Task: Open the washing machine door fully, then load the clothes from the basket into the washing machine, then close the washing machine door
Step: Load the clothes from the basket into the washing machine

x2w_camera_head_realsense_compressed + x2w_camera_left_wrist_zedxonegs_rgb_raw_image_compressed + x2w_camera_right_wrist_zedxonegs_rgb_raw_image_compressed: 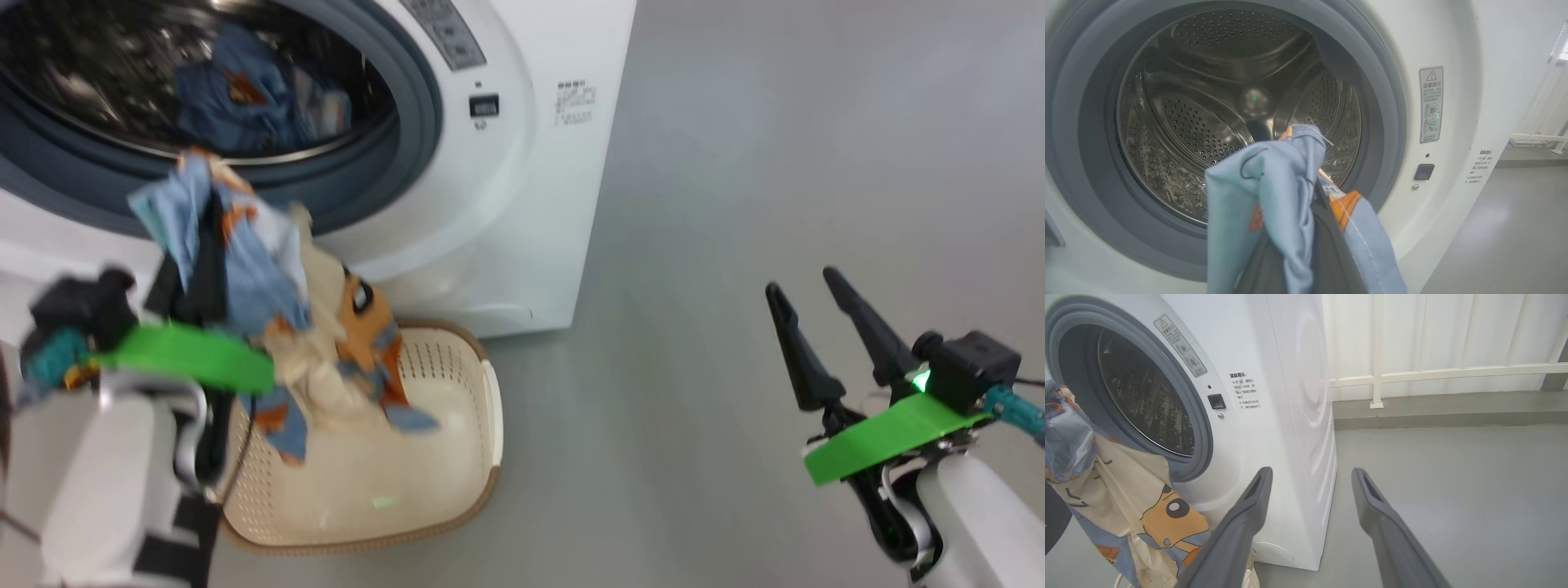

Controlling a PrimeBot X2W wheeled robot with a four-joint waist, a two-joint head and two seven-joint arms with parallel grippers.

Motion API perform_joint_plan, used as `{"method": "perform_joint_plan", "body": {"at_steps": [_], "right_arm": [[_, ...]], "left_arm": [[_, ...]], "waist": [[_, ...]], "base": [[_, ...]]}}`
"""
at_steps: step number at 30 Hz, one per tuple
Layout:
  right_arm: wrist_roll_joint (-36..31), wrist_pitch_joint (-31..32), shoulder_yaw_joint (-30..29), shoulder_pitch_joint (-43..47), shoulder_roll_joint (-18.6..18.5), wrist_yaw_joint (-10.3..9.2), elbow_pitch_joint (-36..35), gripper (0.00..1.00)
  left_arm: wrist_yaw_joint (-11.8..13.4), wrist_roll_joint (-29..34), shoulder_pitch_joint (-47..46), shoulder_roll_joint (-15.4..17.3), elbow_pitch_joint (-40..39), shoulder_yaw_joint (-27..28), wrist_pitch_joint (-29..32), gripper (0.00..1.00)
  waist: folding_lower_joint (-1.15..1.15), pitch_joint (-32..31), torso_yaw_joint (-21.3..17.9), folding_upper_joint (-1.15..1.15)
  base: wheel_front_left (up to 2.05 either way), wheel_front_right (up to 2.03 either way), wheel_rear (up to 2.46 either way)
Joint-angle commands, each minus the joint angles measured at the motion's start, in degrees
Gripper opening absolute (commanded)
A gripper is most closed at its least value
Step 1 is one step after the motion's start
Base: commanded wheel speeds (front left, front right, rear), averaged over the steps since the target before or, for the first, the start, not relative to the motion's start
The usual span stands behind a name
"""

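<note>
The left gripper is clamped on the clothes, a blue, orange and cream bundle held just before the lower rim of the washing machine opening and hanging over the basket. The basket is set on the floor against the machine's front. A blue piece lies in the drum. The right gripper is spread wide and empty over bare floor, well right of the machine. A warning label with a red triangle is fixed beside the opening; its writing cannot be read.
</note>
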Motion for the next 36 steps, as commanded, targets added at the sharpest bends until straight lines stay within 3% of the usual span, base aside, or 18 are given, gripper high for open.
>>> {"method": "perform_joint_plan", "body": {"at_steps": [1,13,26,36], "right_arm": [[-0.3,-0.5,0.3,-1.9,-1.1,0.26,-1.9,1.0],[-1.1,-0.5,-0.8,-5.5,1.5,0.26,-5.0,1.0],[-2.5,-0.5,-3.3,-7.6,4.4,0.26,-7.6,1.0],[-3.3,-0.5,-3.1,-8.4,6.3,0.26,-8.4,1.0]], "left_arm": [[-0.1,0.5,-5.7,2.5,1.7,1.5,-0.3,0.0],[-0.3,0.5,-23.5,6.7,18.2,0.5,-0.5,0.0],[-0.3,-2.2,-39.4,13.3,24.1,-0.6,-0.5,0.0],[-0.3,-6.0,-49.9,18.2,28.4,-4.6,-0.5,0.0]], "waist": [[0.0,4.6,-1.1,0.0],[0.0,15.9,-5.7,0.0],[0.0,28.2,-10.5,0.0],[0.0,31.6,-12.2,0.0]], "base": [[0.0,0.0,0.0],[0.0,0.0,0.0],[0.0,0.0,0.0],[0.0,0.0,0.0]]}}
